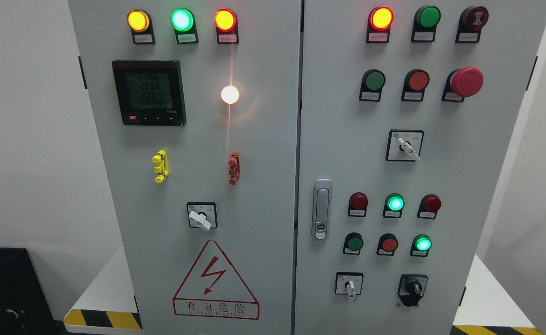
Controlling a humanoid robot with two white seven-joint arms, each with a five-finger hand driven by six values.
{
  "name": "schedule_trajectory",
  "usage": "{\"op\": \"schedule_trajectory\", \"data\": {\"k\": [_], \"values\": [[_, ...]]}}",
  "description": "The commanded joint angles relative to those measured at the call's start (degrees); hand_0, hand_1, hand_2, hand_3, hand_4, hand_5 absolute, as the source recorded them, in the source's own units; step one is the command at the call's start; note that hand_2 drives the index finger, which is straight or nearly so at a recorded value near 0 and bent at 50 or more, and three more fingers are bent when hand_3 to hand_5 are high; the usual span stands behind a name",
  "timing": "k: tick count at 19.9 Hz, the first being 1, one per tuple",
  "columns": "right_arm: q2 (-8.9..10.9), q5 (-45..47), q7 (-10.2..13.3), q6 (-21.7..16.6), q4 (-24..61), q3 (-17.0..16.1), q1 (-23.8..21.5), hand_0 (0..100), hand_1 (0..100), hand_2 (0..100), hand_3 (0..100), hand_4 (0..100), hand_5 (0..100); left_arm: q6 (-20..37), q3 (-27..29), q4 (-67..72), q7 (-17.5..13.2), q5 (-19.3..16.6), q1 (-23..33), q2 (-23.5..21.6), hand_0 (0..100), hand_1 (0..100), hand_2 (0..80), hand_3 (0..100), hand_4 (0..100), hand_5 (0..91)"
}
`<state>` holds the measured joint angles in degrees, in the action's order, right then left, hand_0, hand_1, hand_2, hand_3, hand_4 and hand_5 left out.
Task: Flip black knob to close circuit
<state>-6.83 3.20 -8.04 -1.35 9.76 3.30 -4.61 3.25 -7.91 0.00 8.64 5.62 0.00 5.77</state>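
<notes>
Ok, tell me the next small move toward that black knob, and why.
Probably bring a hand up into view toward the black knob, low on the cabinet's right door. Neither hand shows in the head view yet, so nothing is near it. The knob sits right of a white-handled selector switch, below a lit green lamp; approach from the right to avoid bumping the switch.

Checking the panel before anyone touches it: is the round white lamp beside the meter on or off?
On. The white lamp glows brightly and throws a vertical streak of glare down the grey door.
</notes>
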Motion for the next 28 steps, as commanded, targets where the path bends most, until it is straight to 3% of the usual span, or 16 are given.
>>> {"op": "schedule_trajectory", "data": {"k": [1,9,12,16,18,22,28], "values": [[-0.03,0.0,0.0,0.0,-0.4,0.1,0.4,0,19,0,0,0,0,0.0,0.0,-1.7,0.0,0.0,1.2,-0.1,12,56,0.0,0,0,0.0],[-0.03,0.2,-0.9,-0.7,-0.4,-0.7,0.4,0,19,0,0,0,0,0.0,0.0,-1.7,0.0,0.0,1.3,0.0,12,56,0.0,0,0,0.0],[-0.03,1.1,-3.9,-2.9,-0.4,-1.8,0.4,0,19,0,0,0,0,0.0,0.0,-1.7,0.0,0.0,1.3,0.0,12,56,0.0,0,0,0.0],[-0.03,1.1,-6.2,-5.9,0.0,-6.3,0.6,0,17,0,0,0,0,0.0,0.0,-1.7,0.0,0.0,1.3,0.0,12,56,0.0,0,0,0.0],[-0.12,1.4,-6.5,-8.4,0.1,-7.3,1.1,0,14,0,0,0,0,0.0,0.0,-1.7,0.0,0.0,1.3,0.0,12,56,0.0,0,0,0.0],[-0.29,5.0,-7.9,-17.3,0.7,-8.5,1.7,0,10,0,0,0,0,0.0,0.0,-1.7,0.0,0.0,1.3,-0.1,12,56,0.0,0,0,0.0],[-0.29,8.0,-8.0,-22.6,6.8,-8.4,1.4,0,7,0,6,0,0,0.0,0.0,-1.7,0.0,0.0,1.3,0.0,12,56,0.0,0,0,0.0]]}}
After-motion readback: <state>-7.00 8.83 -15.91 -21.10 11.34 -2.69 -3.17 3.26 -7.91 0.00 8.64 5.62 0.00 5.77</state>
